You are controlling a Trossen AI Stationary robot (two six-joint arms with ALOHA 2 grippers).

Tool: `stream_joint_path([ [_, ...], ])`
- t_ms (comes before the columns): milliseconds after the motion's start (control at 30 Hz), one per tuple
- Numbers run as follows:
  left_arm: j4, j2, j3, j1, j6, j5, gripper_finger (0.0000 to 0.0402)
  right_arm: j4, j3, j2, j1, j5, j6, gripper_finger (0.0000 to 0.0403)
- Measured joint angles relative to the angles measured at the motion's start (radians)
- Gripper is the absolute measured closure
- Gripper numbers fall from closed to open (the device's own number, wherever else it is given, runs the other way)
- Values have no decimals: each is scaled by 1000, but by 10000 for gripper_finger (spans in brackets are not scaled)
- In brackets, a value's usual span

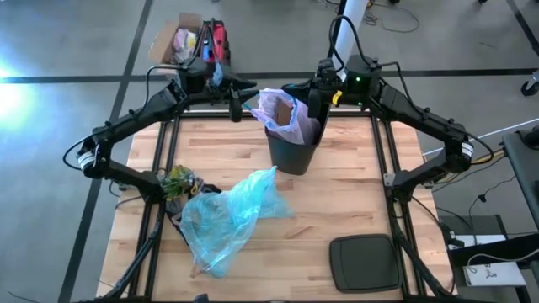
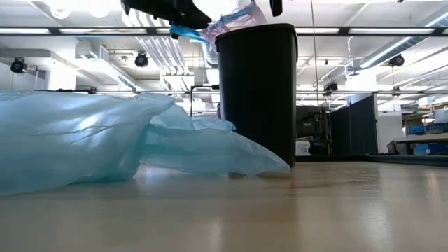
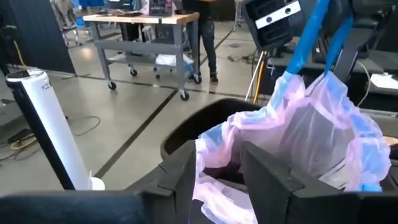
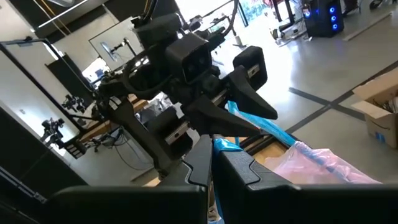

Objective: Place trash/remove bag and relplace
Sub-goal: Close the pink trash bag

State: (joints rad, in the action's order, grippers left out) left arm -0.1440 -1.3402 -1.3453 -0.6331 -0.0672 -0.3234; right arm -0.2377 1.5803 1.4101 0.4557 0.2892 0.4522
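Note:
A black bin (image 1: 293,150) stands on the table's far middle. The pale pink bag (image 1: 280,111) rises out of it with its mouth bunched, and a brown scrap of trash (image 1: 285,110) shows inside. My right gripper (image 4: 211,155) hovers over the bin's right rim, shut on the bag's blue drawstrings (image 3: 309,38). My left gripper (image 3: 217,177) is at the bag's left side, open, with the bag's pink rim (image 3: 219,144) between its fingers. In the low view the bag (image 2: 234,17) peeks above the bin (image 2: 255,91). My left gripper's fingers (image 3: 184,177) stand level on either side of the bag's bunched rim, coming from the table's left; whether they touch the plastic I cannot tell. My right gripper pinches the blue drawstrings (image 4: 229,145) between its two shut fingers, coming level from the table's right. The strings run taut down to the bag's gathered mouth (image 3: 298,87). The bag hangs from them with its lower part inside the bin.
A light blue plastic bag (image 1: 227,212) sprawls over the table's near left, beside a small heap of mixed items (image 1: 178,181). A black lid (image 1: 364,263) lies at the near right. A cardboard box (image 1: 179,39) sits on the floor beyond the far edge.

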Motion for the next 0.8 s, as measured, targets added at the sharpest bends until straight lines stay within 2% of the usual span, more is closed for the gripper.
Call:
stream_joint_path([
  [233, 4, 66, -109, -4, 16, 1, 306, -58, 0, 0, 0, 2, -22, 403],
  [300, -64, 88, -131, -18, 6, 4, 309, -69, 0, 0, 0, 2, -25, 403],
  [433, -278, 128, -144, -58, -35, 83, 314, -73, 0, 0, 0, 2, -36, 403],
  [533, -433, 150, -132, -87, -73, 151, 317, -73, 0, 0, 0, 0, -46, 403],
  [600, -478, 155, -105, -93, -77, 166, 319, -71, 0, 0, 0, 0, -50, 403],
  [800, -408, 156, 7, -91, -64, 165, 319, -72, 0, 0, 0, -1, -52, 403],
])
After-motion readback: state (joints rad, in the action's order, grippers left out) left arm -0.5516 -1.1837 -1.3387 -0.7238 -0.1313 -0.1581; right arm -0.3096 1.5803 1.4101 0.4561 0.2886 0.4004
